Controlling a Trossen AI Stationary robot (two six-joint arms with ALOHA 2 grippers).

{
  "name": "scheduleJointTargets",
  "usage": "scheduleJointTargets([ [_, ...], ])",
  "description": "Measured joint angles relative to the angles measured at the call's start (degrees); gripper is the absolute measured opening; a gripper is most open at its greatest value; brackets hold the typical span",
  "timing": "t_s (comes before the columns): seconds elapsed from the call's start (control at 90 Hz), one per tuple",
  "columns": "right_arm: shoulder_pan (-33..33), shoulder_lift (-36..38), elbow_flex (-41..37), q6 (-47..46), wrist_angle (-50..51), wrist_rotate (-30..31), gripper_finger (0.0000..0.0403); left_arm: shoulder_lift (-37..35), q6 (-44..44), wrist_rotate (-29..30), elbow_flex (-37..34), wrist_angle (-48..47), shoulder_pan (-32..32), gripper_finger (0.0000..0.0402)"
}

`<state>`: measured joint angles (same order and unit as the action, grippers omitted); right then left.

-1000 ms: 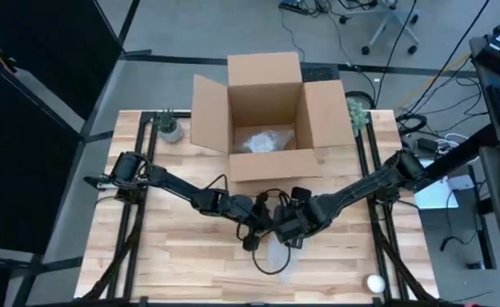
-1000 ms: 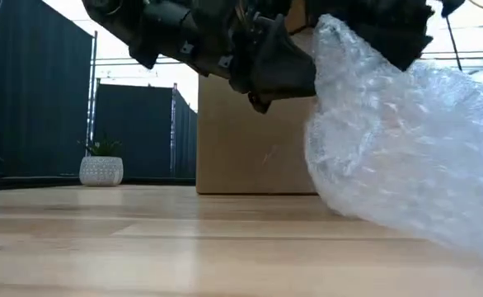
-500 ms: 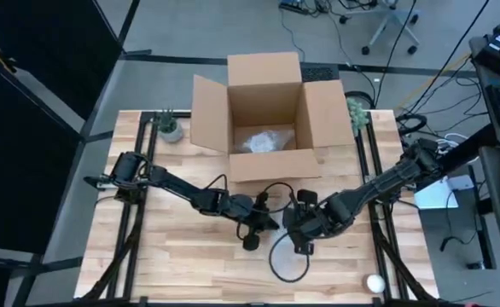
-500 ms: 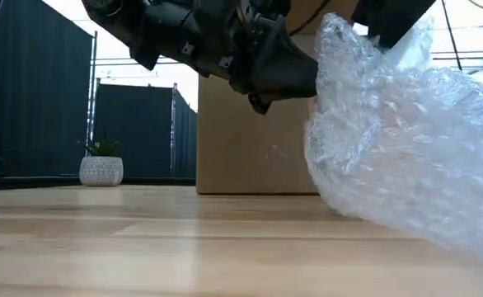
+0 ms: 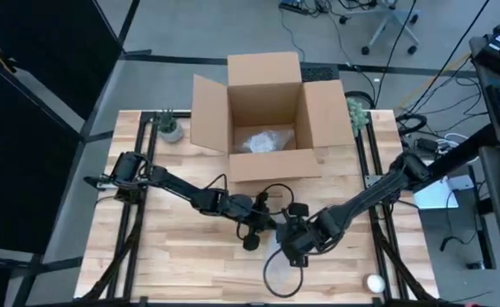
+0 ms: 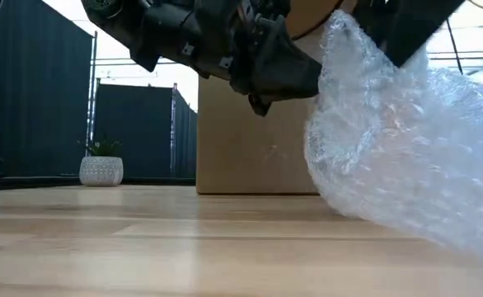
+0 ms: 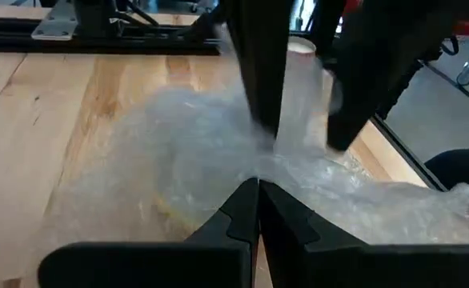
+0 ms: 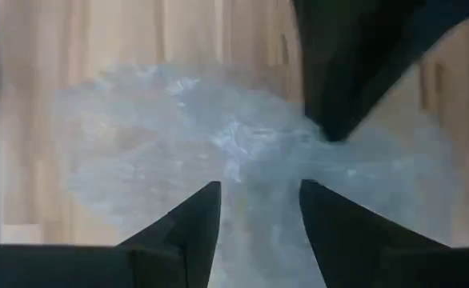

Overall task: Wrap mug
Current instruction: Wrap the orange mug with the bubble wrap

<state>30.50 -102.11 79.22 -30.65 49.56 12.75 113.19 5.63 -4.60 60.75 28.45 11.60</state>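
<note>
Your open cardboard box [image 5: 265, 107] holds a crinkled clear bundle [image 5: 261, 141]; left fingers [image 7: 258, 210] pinch the bubble wrap [image 6: 406, 165], right fingers [image 8: 194, 220] are parted above it.

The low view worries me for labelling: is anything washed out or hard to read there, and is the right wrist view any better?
In the low view the windows behind the cardboard box are blown out, leaving the arms in silhouette, and the bubble wrap glares white. In the right wrist view the wrap is soft and hazy, its own fingers dark shapes.
</note>
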Motion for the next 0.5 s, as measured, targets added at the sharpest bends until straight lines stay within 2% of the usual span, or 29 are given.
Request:
scheduleJointTargets([
  [0.1,0.0,-2.5,0.0,0.3,-0.1,-1.6,0.016,0.0,0.0,0.0,0.0,0.0,0.0,0.0002],
  [0.389,-1.3,-10.6,0.3,1.4,-0.7,-1.5,0.016,0.0,0.0,0.0,0.0,0.3,0.0,0.0002],
  [0.5,-1.3,-11.3,0.3,1.9,-0.4,-1.8,0.016,-1.1,0.0,0.0,0.0,-0.4,0.0,0.0002],
])
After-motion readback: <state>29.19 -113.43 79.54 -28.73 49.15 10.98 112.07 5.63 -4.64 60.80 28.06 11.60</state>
